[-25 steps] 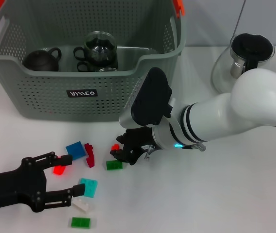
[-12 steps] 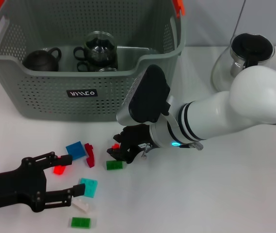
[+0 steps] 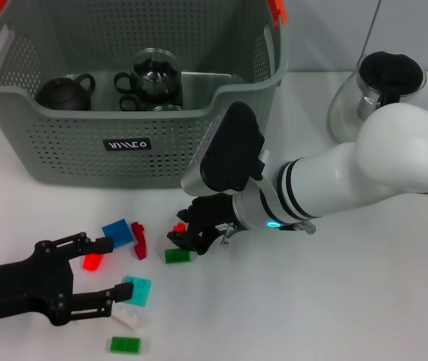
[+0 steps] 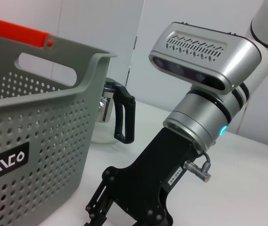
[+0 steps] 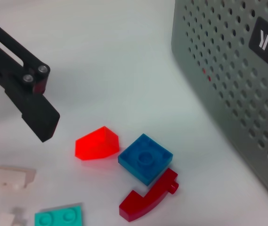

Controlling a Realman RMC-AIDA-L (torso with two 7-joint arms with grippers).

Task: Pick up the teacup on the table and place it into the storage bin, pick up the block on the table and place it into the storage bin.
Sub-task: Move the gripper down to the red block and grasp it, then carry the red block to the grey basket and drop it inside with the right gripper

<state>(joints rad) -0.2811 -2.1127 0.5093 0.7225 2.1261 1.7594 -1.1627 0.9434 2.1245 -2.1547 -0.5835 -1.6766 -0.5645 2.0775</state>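
Found the right gripper [image 3: 191, 235] down low on the table [image 3: 326, 301], just in front of the storage bin [image 3: 71, 143], black tips set about a small red block [image 3: 178, 227] with a green block [image 3: 176, 256] just beside. Could not tell from any view whether it had closed on the red piece or merely straddled it. Saw the left gripper [image 3: 116, 269] resting near the table's front edge, spread wide and holding nothing, a translucent red wedge [image 3: 92, 262] lying in the gap toward its upper finger. Counted more loose pieces near it: a blue block [image 3: 116, 232], a dark red curved piece [image 3: 138, 241], a teal plate [image 3: 137, 289]. Spotted no teacup out on the table; noted a glass cup [image 3: 153, 74] and a dark teapot [image 3: 63, 92] inside the bin, so judged the cup half likely done and the block half in hand. Judged the step to be the grasp on the small red block. For a clean pick, would have centred the tips on that one piece, kept clear of the green neighbour, closed gently but fully since so small and slick a piece could squirt out, then lifted straight up high enough to clear the bin's tall front wall before carrying over the rim. Would also have kept the left arm parked, well apart from the path.
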